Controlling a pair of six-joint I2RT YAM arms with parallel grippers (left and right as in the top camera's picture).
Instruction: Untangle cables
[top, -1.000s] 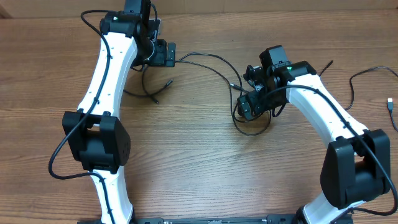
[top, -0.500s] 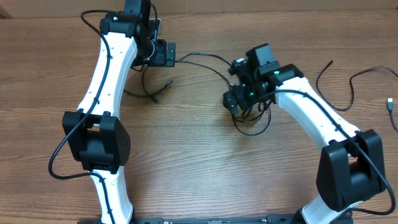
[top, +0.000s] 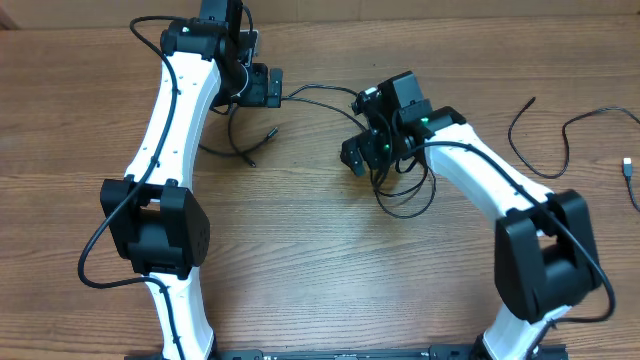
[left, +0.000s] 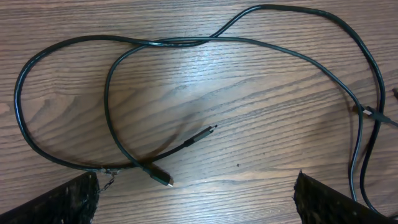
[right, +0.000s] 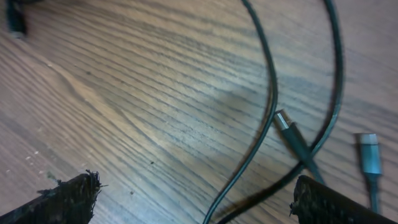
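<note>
Thin black cables lie looped on the wooden table. In the overhead view one strand (top: 335, 90) arches between the two grippers, and a loop (top: 408, 208) lies below my right gripper (top: 355, 155). My left gripper (top: 268, 88) hovers at the back, open and empty. In the left wrist view its gripper (left: 199, 205) stands wide above crossing loops (left: 124, 56) and two plug ends (left: 202, 134) (left: 163, 179). In the right wrist view that gripper (right: 202, 202) is open, with a strand (right: 271, 87) running down between its fingers untouched, beside a plug (right: 289, 127).
Two separate black cords (top: 515, 128) (top: 585, 118) and a small plug (top: 627, 165) lie at the table's right side. A silver-tipped plug (right: 368, 149) lies near the right finger in the right wrist view. The arms' own thick wires hang along their white links.
My right arm has swung left and towards the back, bringing its open gripper over the middle cable strands. The left arm has not moved.
</note>
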